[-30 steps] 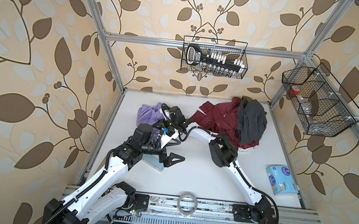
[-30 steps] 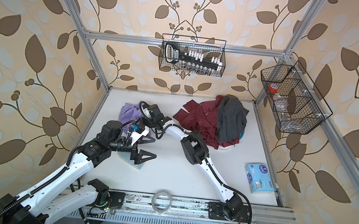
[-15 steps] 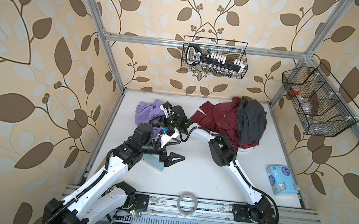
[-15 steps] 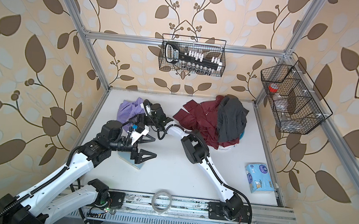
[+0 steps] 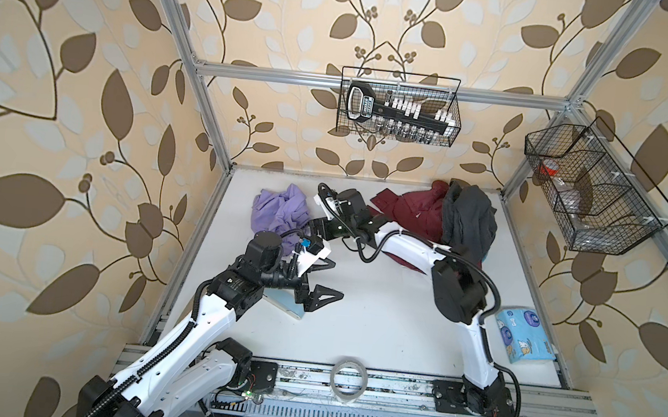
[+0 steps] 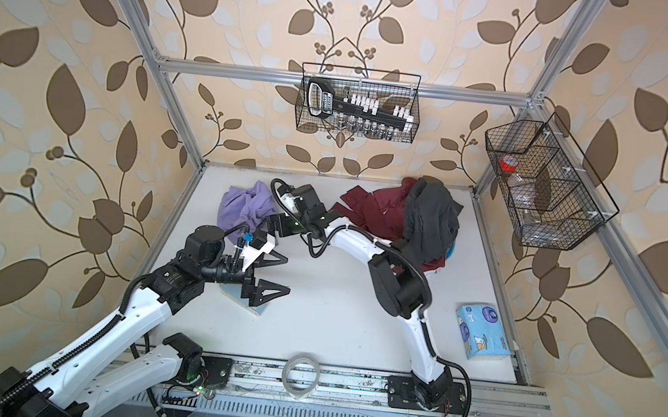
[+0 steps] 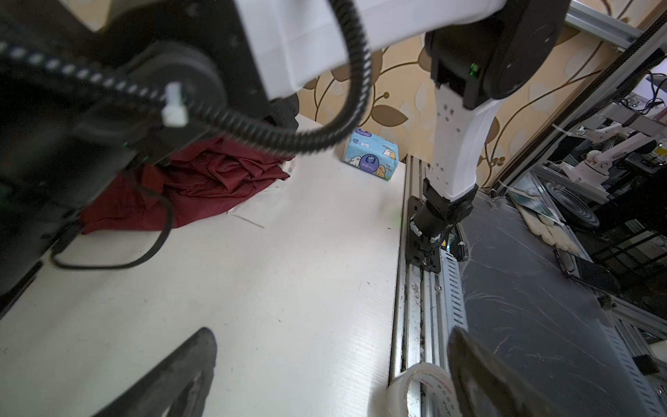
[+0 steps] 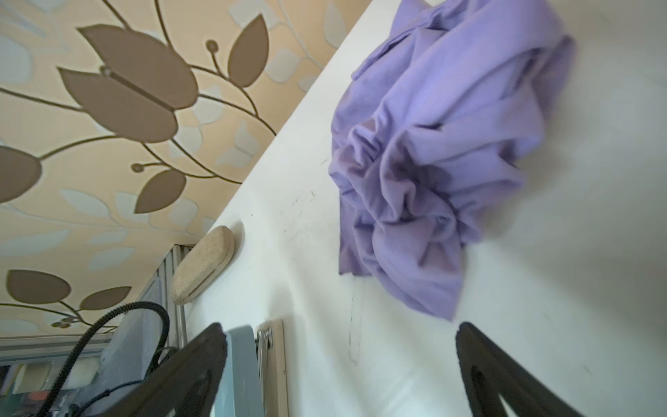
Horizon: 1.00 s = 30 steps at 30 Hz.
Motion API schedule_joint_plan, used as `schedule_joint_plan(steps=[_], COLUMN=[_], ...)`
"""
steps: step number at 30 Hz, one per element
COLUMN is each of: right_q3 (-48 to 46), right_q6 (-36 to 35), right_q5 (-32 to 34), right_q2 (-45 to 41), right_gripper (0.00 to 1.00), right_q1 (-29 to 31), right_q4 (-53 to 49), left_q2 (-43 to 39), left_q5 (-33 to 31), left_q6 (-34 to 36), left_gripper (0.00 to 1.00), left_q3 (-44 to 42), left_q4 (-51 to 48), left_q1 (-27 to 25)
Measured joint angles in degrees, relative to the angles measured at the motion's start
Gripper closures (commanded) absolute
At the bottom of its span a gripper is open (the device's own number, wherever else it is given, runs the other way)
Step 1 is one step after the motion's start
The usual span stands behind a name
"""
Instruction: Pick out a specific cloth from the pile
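Note:
The lavender cloth (image 5: 279, 212) (image 6: 244, 207) lies crumpled on the white table at the back left, apart from the pile (image 5: 427, 218) (image 6: 390, 215) of maroon and dark grey garments at the back right. My right gripper (image 5: 313, 232) (image 6: 276, 227) reaches across the middle to the cloth's near edge. In the right wrist view that gripper (image 8: 341, 326) is open with bare table between its fingers, and the cloth (image 8: 433, 162) lies just past the fingertips. My left gripper (image 5: 331, 280) (image 6: 284, 275) (image 7: 332, 332) stands open and empty in front of the cloth.
A light blue flat item (image 5: 285, 303) lies under the left wrist. A tissue pack (image 5: 523, 334) (image 7: 371, 159) sits front right and a tape roll (image 5: 347, 380) (image 7: 418, 390) on the front rail. A beige case (image 8: 202, 267) lies by the left wall. Wire baskets (image 5: 400, 107) (image 5: 593, 192) hang on the walls.
My right gripper has opened and let go of the lavender cloth, which now rests on the table. The gripper has drawn back slightly to the right. The left arm has not moved.

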Motion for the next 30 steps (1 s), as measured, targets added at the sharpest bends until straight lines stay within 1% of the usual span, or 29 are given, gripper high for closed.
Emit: schedule_joint_plan(steps=[4,9,11,13,14,16,17,19,21,24,26,28,30], right_q3=[-11.91,-28.09,-33.59,-38.82,-41.13,-45.31,-47.12,-50.27,-53.86,-58.40,-60.96,-62.58,-63.98], right_q6=[-1.75,-3.50,-3.58,-3.74,-3.76,-3.98,-4.13,-4.31,-4.44,-5.27,-6.05,-6.73,-7.76], right_q5=[4.68,13.00,15.19,17.25,18.36,20.70,22.14,25.55,30.12,36.35,40.35,43.52,45.38], right_q2=[-12.39,-30.27,-37.05,-44.00,-47.32,-53.24,-55.74,-59.49,-62.47,-64.02,-63.78,-62.86,-61.40], right_gripper=[0.01,0.00,0.00,0.00,0.00,0.00,0.01,0.01,0.00,0.00,0.00,0.00,0.00], right_q1=[-2.54,-6.21,-7.89,-10.45,-12.20,-15.96,-17.81,-20.52,-22.45,-24.02,-24.87,-26.14,-27.91], right_q4=[-2.93,-6.32,-6.93,-7.37,-7.52,-7.41,-7.13,-6.03,-3.98,-0.28,2.51,4.55,7.85], left_q2=[0.00,0.00,0.00,0.00,0.00,0.00,-0.02,-0.13,-0.63,-2.82,-4.31,-4.90,-3.96], left_q5=[0.07,-0.20,-1.51,-3.91,-6.14,-11.43,-15.06,-23.50,-34.99,-53.70,-63.71,-71.25,-76.56], left_q6=[0.02,0.00,0.00,-0.17,-0.52,-1.53,-2.38,-4.15,-6.01,-7.54,-7.50,-7.08,-5.62], left_gripper=[0.01,0.01,0.01,0.01,0.01,0.01,0.01,0.01,0.01,0.01,0.01,0.01,0.01], left_q3=[0.00,0.00,0.00,0.00,0.00,0.00,0.00,-0.02,-0.26,-3.56,-7.67,-12.44,-17.40], left_q4=[-0.02,-0.07,-0.11,-0.28,-0.46,-0.59,-0.55,-0.55,-0.31,3.39,7.93,13.33,19.65], left_q1=[-0.24,-0.76,-1.27,-1.88,-2.27,-2.84,-3.06,-3.21,-3.19,-3.17,-3.04,-2.03,-0.35])
